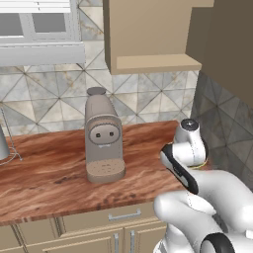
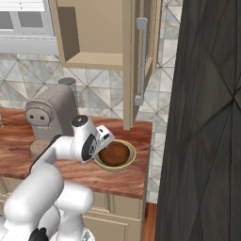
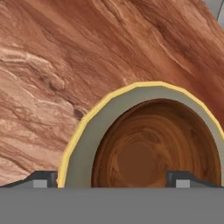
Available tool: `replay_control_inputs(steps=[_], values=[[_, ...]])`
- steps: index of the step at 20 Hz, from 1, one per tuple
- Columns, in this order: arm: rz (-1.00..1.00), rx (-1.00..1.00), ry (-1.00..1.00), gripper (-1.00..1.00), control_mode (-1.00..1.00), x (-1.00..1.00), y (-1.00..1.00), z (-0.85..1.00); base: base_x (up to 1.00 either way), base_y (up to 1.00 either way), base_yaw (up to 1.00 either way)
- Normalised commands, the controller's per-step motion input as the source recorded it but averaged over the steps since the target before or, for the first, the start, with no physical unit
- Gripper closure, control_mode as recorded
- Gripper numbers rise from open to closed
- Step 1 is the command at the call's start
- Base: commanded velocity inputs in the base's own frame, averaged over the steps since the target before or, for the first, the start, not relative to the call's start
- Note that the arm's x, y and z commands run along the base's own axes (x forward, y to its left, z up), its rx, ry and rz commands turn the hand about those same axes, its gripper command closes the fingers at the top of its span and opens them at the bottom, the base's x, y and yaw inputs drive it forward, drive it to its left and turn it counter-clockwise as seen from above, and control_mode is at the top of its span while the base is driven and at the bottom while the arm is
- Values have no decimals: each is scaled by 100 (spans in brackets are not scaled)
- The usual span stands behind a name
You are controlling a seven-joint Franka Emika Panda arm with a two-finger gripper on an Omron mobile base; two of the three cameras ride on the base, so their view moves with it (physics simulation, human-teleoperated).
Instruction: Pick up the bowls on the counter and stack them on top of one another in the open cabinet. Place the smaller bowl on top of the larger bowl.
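Grey triangle-tiled wall [image 1: 44, 99], white-framed window [image 1: 39, 24], dark wood panel [image 2: 207, 117]

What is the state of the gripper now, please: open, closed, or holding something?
Gripper: open, holding nothing, just above the smaller bowl nested in the larger bowl.

A home kitchen: a reddish wood-grain surface [image 1: 54, 173] runs over beige drawers [image 1: 106, 220] with metal handles, a taupe coffee machine [image 1: 102, 136] stands on it, grey patterned tiles [image 1: 44, 101] cover the wall, and a tan wall cabinet [image 2: 94, 35] hangs open above
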Motion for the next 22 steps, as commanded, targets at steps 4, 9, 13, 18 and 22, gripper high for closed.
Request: replay_control_inputs(steps=[4,9,13,18,22], values=[[-2,0,-1,-100,-100,-22,23,8,0,0,0],[-6,0,0,-100,-100,-12,16,1,0,0,0],[-9,0,0,-100,-100,0,4,-1,0,0,0],[-8,0,0,-100,-100,2,0,-11,0,0,0],[-6,0,0,-100,-100,2,0,-17,0,0,0]])
